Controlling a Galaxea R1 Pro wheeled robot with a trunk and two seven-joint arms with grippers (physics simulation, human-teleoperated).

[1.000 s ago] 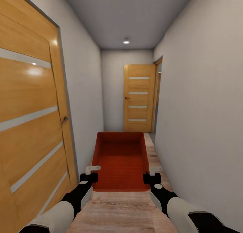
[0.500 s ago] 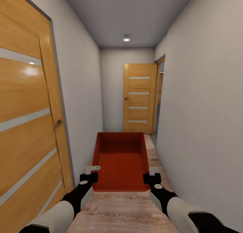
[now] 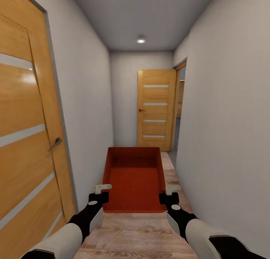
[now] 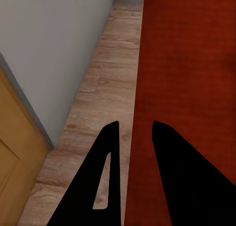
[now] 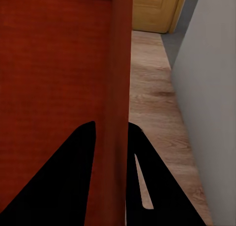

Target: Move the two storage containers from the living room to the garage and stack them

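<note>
Head view: the red bin (image 3: 134,180) is carried in a narrow corridor, above the wood floor (image 3: 138,236), between the left gripper (image 3: 101,191) and the right gripper (image 3: 169,193).

Left wrist view: the fingers (image 4: 105,177) pinch the bin's side wall (image 4: 129,152).

Right wrist view: the fingers (image 5: 73,186) clamp the other wall (image 5: 115,108).

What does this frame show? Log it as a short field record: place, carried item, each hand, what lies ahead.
place: narrow hallway, wood plank floor, white walls
carried item: one orange-red storage container, open top, empty, held ahead of the robot
left hand: shut on the container's left wall
right hand: shut on its right wall
ahead: open wooden door at the hallway end
near left: closed wooden door
</note>
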